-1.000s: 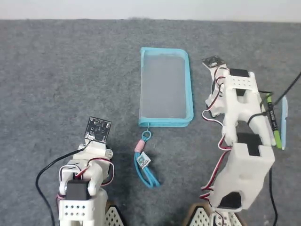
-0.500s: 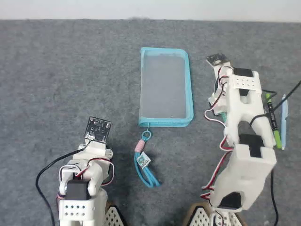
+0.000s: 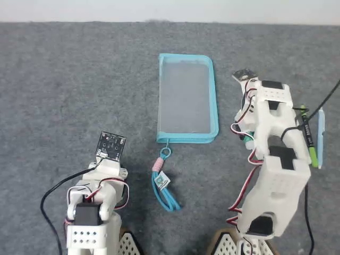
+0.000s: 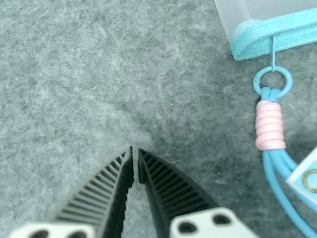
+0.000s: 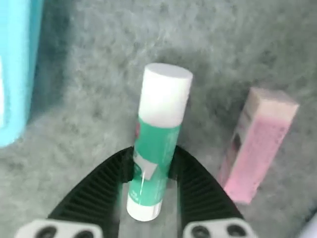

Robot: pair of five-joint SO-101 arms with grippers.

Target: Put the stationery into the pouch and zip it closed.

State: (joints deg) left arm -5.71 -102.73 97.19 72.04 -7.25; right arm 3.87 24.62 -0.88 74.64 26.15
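Note:
A teal pouch [image 3: 186, 98] with a clear face lies flat mid-table, its zipper pull ring [image 4: 271, 82] and blue-pink strap [image 3: 164, 186] trailing toward the front. My right gripper [image 5: 153, 152] is beside the pouch's right edge [image 5: 17, 64], its fingers pressed on both sides of a green and white glue stick [image 5: 159, 129] that lies on the mat. A pink eraser [image 5: 257, 144] lies just beside the stick. My left gripper [image 4: 134, 151] hovers shut and holding nothing over bare mat, left of the strap. A green pen [image 3: 312, 143] and a blue pen [image 3: 321, 133] lie right of the right arm.
Grey felt mat [image 3: 69, 79] covers the table, with open room left of the pouch. A black cable [image 3: 325, 103] runs off at the right edge near the pens. The left arm [image 3: 98, 202] stays low at the front left.
The right arm has drawn back toward the front and lowered beside the pouch. The left arm and the pouch have not moved.

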